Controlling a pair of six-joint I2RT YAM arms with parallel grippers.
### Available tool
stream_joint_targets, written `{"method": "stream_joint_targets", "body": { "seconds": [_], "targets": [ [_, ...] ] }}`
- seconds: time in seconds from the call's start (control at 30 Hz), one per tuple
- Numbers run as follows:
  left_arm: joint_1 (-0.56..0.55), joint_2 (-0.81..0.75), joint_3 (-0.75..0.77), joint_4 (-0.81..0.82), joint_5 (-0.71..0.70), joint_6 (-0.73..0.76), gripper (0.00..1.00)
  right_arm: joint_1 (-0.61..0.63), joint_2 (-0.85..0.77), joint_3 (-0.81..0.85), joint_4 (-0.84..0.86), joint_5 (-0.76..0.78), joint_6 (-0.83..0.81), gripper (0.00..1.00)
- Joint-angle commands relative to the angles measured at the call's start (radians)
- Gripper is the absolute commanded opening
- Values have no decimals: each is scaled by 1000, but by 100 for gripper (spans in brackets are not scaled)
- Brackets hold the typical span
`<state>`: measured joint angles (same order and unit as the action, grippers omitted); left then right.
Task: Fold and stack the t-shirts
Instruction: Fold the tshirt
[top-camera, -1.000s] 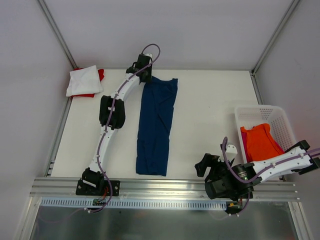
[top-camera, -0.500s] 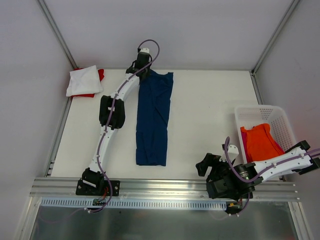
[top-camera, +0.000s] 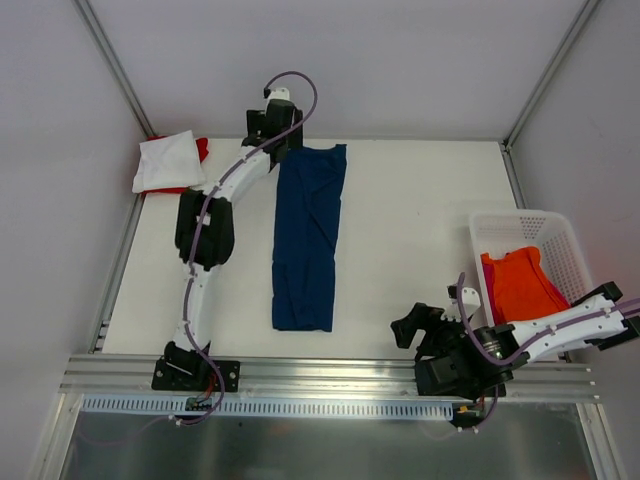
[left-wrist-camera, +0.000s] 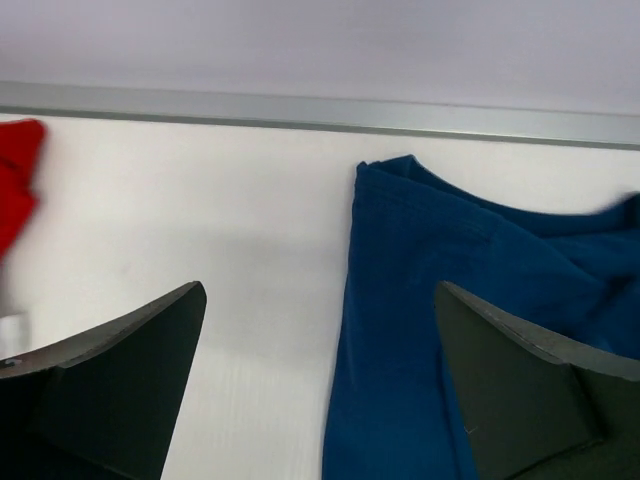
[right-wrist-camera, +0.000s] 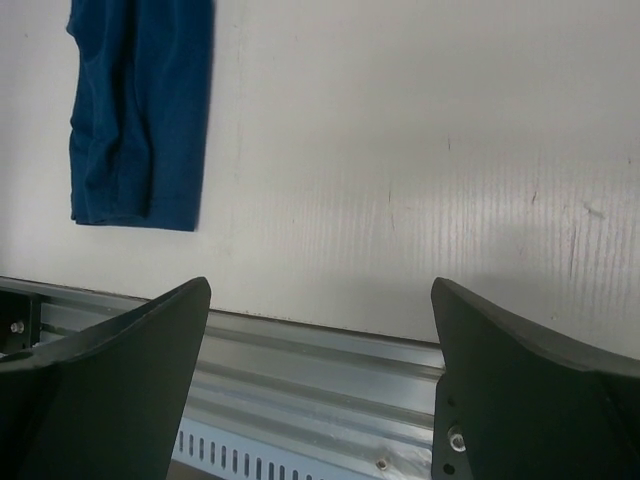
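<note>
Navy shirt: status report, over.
Left gripper open, empty, by far corner of navy shirt. Right gripper open, empty, well clear. Shirt flat in a long strip. Nothing blocking it.

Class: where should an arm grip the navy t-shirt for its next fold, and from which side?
Probably the far short edge, from above: the navy t-shirt lies flat as a long narrow strip, with the open left end effector over that edge's corner.
</note>
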<state>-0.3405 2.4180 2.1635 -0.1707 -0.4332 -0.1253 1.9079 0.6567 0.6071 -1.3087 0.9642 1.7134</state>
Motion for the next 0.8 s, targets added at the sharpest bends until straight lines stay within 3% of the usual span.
{"method": "stream_joint_targets", "body": {
  "seconds": [0.0, 0.13, 0.27, 0.33, 0.37, 0.43, 0.47, 0.5, 0.53, 0.57, 0.6, 0.63, 0.67, 0.7, 0.73, 0.77],
  "targets": [
    [-69, -394, -205, 76, -72, 29, 99, -30, -69, 25, -58, 134, -78, 98],
    [-127, -771, -555, 25, 5, -114, 99, -56, -152, 159, -52, 215, -333, 98],
    [-202, -1054, -961, 2, 69, -194, 99, -72, -94, 337, -54, 353, -547, 99],
    [-213, -1184, -1071, -7, 169, -247, 99, -83, -37, 417, 1, 386, -641, 99],
    [-213, -1224, -1155, -13, 197, -261, 99, -90, -13, 509, 61, 398, -843, 99],
    [-213, -1316, -1221, -21, 296, -277, 99, -121, 98, 612, 240, 378, -1083, 99],
    [-213, -1345, -1264, -23, 322, -277, 99, -198, 144, 725, 299, 308, -1311, 100],
    [-213, -1370, -1278, -23, 349, -272, 99, -270, 237, 773, 362, 222, -1430, 100],
    [-213, -1411, -1288, -23, 367, -267, 99, -355, 280, 813, 485, -78, -1528, 100],
    [-213, -1431, -1301, -23, 395, -263, 99, -547, 320, 845, 530, -248, -1592, 99],
    [-213, -1467, -1308, -23, 405, -254, 99, -648, 393, 882, 570, -432, -1638, 100],
    [-213, -1484, -1324, -23, 415, -252, 99, -746, 423, 873, 682, -830, -1635, 100],
    [-212, -1497, -1332, -24, 421, -247, 99, -971, 451, 843, 777, -1069, -1605, 99],
    [-212, -1522, -1343, -24, 422, -231, 99, -1079, 480, 716, 889, -1281, -1460, 100],
    [-213, -1531, -1357, -24, 421, -223, 99, -1160, 559, 648, 1107, -1510, -1372, 100],
    [-212, -1539, -1390, -27, 418, -217, 99, -1273, 604, 593, 1175, -1556, -1312, 100]
  ]
}}
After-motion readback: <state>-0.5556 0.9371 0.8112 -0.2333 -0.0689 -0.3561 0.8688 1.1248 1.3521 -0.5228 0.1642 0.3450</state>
